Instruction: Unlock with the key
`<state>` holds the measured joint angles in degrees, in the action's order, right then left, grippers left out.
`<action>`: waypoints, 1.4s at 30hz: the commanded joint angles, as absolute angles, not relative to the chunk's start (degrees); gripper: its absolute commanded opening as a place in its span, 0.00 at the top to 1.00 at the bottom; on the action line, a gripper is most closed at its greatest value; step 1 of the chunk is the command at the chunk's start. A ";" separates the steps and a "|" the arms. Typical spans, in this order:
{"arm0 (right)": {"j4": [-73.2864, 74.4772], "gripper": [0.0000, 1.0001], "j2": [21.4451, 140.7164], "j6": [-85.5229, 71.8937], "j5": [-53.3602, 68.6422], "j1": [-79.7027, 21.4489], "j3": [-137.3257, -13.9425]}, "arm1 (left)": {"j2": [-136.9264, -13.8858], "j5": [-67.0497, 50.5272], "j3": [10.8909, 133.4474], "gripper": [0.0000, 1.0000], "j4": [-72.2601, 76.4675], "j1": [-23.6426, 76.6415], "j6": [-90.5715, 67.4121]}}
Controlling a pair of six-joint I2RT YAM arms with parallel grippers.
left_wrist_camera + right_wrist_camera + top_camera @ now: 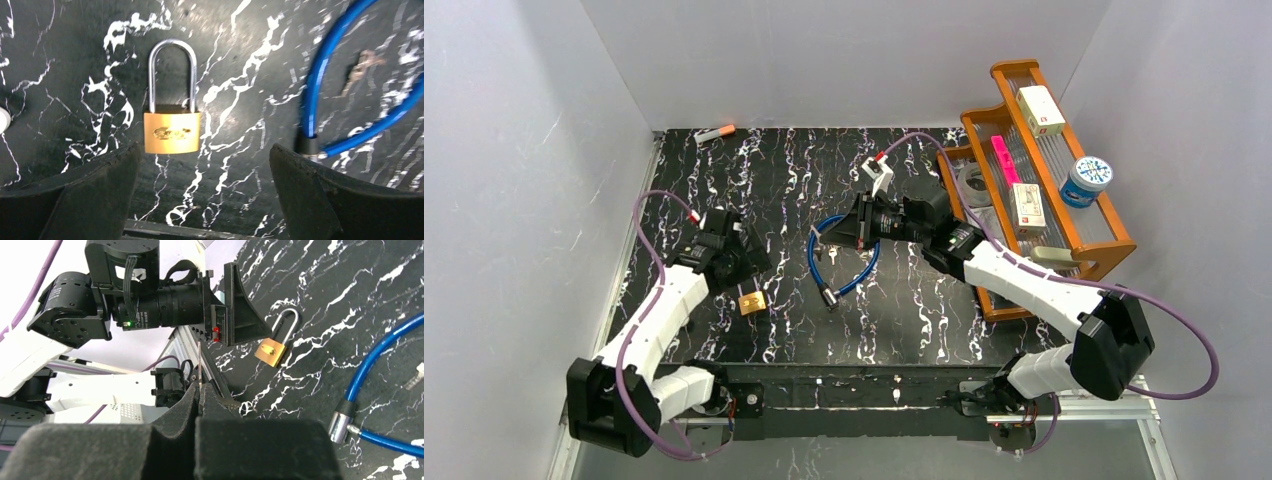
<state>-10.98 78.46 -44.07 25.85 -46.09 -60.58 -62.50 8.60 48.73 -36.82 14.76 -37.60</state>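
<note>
A brass padlock (752, 302) with a closed silver shackle lies flat on the black marble mat. It also shows in the left wrist view (172, 131) and the right wrist view (272, 351). My left gripper (205, 165) is open and empty, hovering just above and near the padlock body; in the top view the left gripper (742, 262) is just behind the lock. My right gripper (200, 390) is shut on a thin metal key (200, 365), whose blade sticks out past the fingertips. In the top view the right gripper (849, 228) is held above the mat, right of the lock.
A blue cable lock (844, 255) is coiled on the mat under the right gripper, its metal end (340, 425) near the padlock. A small metal piece (362, 65) lies inside the coil. A wooden rack (1104, 250) with boxes and a jar stands at right. A marker (714, 132) lies at back left.
</note>
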 commanded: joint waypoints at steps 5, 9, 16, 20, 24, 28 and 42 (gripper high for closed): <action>-12.31 0.99 77.25 -45.87 23.95 -45.88 -58.68 | -66.05 11.86 42.61 0.05 -36.98 14.84 -38.67; -12.15 0.99 77.62 -45.92 23.99 -45.88 -58.31 | -68.50 10.67 40.10 0.12 -33.99 14.85 -39.35; -11.87 0.99 78.11 -45.88 24.27 -45.88 -58.35 | -71.97 9.23 38.54 0.17 -29.97 14.81 -37.95; -11.95 0.99 78.30 -46.05 24.39 -45.88 -58.19 | -74.66 8.86 38.84 0.23 -30.06 14.83 -37.63; -11.95 0.99 78.47 -46.14 24.27 -45.88 -58.08 | -76.02 8.76 38.93 0.28 -30.26 14.84 -37.40; -12.00 0.99 78.63 -46.14 24.27 -45.88 -57.97 | -77.86 8.35 39.18 0.36 -30.41 14.85 -37.25; -12.38 0.99 79.90 -52.16 24.94 -45.94 -55.21 | -78.97 -6.45 54.96 0.83 -41.31 14.85 -35.81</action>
